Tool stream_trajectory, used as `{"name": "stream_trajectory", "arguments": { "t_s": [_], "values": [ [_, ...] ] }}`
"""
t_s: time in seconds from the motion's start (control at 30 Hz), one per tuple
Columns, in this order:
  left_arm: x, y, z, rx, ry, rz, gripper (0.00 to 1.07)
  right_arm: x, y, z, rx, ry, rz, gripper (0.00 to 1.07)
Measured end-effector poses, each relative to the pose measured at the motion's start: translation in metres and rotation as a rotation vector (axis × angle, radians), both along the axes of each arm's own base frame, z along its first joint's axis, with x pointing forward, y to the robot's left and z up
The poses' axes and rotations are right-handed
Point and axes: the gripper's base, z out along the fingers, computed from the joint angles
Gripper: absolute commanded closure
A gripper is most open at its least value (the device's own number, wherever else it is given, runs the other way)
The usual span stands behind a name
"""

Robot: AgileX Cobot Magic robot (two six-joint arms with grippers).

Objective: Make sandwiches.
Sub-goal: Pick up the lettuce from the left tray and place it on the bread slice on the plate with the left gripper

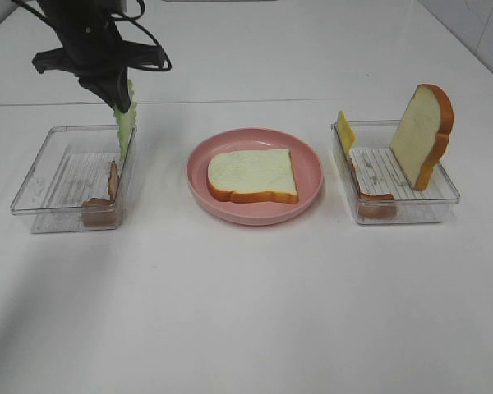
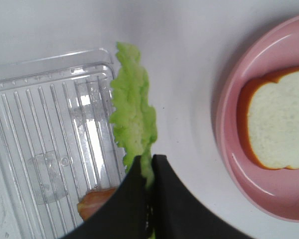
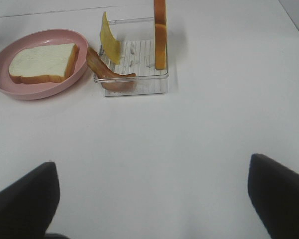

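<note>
No text, label or number can be read anywhere.

High camera looks down; all views share the plate [image 1: 309, 161].

**Looks like a robotics lab bench**

Bare white tabletop [image 1: 246, 312], a seam running across it, and a black robot arm [image 1: 86, 37] trailing cables with a ruffled green toy lettuce leaf [image 1: 125, 131] pinched in it. Fake food's staged in a clear ribbed plastic tray on the left [image 1: 66, 176] and a matching tray on the right [image 1: 384, 168], with a round pink plate [image 1: 312, 164] between them holding a toy white bread slice with tan crust [image 1: 253, 174]
</note>
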Motion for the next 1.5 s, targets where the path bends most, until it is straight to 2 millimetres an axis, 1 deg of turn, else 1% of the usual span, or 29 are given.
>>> {"name": "stream_trajectory", "arguments": {
  "t_s": [0.03,0.1,0.13,0.2,0.23,0.3,0.4,0.47,0.57,0.6,0.63,0.67,0.7,0.73,0.77,0.8,0.83,0.87,0.93,0.97,1.0,1.07,1.1,1.2,1.27,1.33,1.37,1.4,1.5],
  "values": [
    [0.000,0.000,0.000,0.000,0.000,0.000,1.07,0.000,0.000,0.000,0.000,0.000,0.000,0.11],
    [-0.007,-0.005,0.025,-0.022,-0.045,-0.007,1.07,0.000,0.000,0.000,0.000,0.000,0.000,0.11],
    [-0.007,-0.005,0.025,-0.022,-0.045,-0.007,1.07,0.000,0.000,0.000,0.000,0.000,0.000,0.11],
    [-0.013,-0.010,0.039,-0.039,-0.071,-0.019,1.07,0.000,0.000,0.000,0.000,0.000,0.000,0.11],
    [-0.013,-0.010,0.039,-0.039,-0.071,-0.019,1.07,0.000,0.000,0.000,0.000,0.000,0.000,0.11],
    [-0.018,-0.017,0.052,-0.086,-0.089,-0.031,1.07,0.000,0.000,0.000,0.000,0.000,0.000,0.11],
    [-0.019,-0.020,0.056,-0.103,-0.093,-0.035,1.07,0.000,0.000,0.000,0.000,0.000,0.000,0.11],
    [-0.026,-0.039,0.061,-0.187,-0.090,-0.061,1.07,0.000,0.000,0.000,0.000,0.000,0.000,0.11],
    [-0.026,-0.045,0.062,-0.206,-0.099,-0.067,1.07,0.000,0.000,0.000,0.000,0.000,0.000,0.11],
    [-0.028,-0.059,0.063,-0.256,-0.118,-0.081,1.07,0.000,0.000,0.000,0.000,0.000,0.000,0.11],
    [-0.030,-0.067,0.063,-0.280,-0.121,-0.090,1.07,0.000,0.000,0.000,0.000,0.000,0.000,0.11],
    [-0.030,-0.067,0.063,-0.280,-0.121,-0.090,1.07,0.000,0.000,0.000,0.000,0.000,0.000,0.11],
    [-0.032,-0.082,0.061,-0.325,-0.130,-0.106,1.07,0.000,0.000,0.000,0.000,0.000,0.000,0.11],
    [-0.035,-0.098,0.056,-0.366,-0.130,-0.127,1.07,0.000,0.000,0.000,0.000,0.000,0.000,0.11],
    [-0.035,-0.098,0.056,-0.366,-0.130,-0.127,1.07,0.000,0.000,0.000,0.000,0.000,0.000,0.11],
    [-0.035,-0.105,0.052,-0.382,-0.127,-0.132,1.07,0.000,0.000,0.000,0.000,0.000,0.000,0.11],
    [-0.037,-0.118,0.043,-0.422,-0.111,-0.145,1.07,0.000,0.000,0.000,0.000,0.000,0.000,0.11],
    [-0.037,-0.118,0.043,-0.422,-0.111,-0.145,1.07,0.000,0.000,0.000,0.000,0.000,0.000,0.11],
    [-0.039,-0.138,0.028,-0.476,-0.079,-0.155,1.07,0.000,0.000,0.000,0.000,0.000,0.000,0.11],
    [-0.039,-0.138,0.028,-0.476,-0.079,-0.155,1.07,0.000,0.000,0.000,0.000,0.000,0.000,0.11],
    [-0.040,-0.147,0.017,-0.500,-0.053,-0.156,1.07,0.000,0.000,0.000,0.000,0.000,0.000,0.11],
    [-0.040,-0.151,0.011,-0.508,-0.041,-0.155,1.07,0.000,0.000,0.000,0.000,0.000,0.000,0.11],
    [-0.039,-0.156,-0.002,-0.517,-0.019,-0.148,1.07,0.000,0.000,0.000,0.000,0.000,0.000,0.11],
    [-0.038,-0.158,-0.009,-0.519,-0.006,-0.143,1.07,0.000,0.000,0.000,0.000,0.000,0.000,0.11],
    [-0.035,-0.163,-0.033,-0.512,0.025,-0.128,1.07,0.000,0.000,0.000,0.000,0.000,0.000,0.11],
    [-0.034,-0.163,-0.039,-0.509,0.032,-0.124,1.07,0.000,0.000,0.000,0.000,0.000,0.000,0.11],
    [-0.032,-0.164,-0.051,-0.500,0.050,-0.122,1.07,0.000,0.000,0.000,0.000,0.000,0.000,0.11],
    [-0.032,-0.164,-0.051,-0.500,0.050,-0.122,1.07,0.000,0.000,0.000,0.000,0.000,0.000,0.11],
    [-0.031,-0.165,-0.064,-0.484,0.060,-0.138,1.07,0.000,0.000,0.000,0.000,0.000,0.000,0.11]
  ]
}}
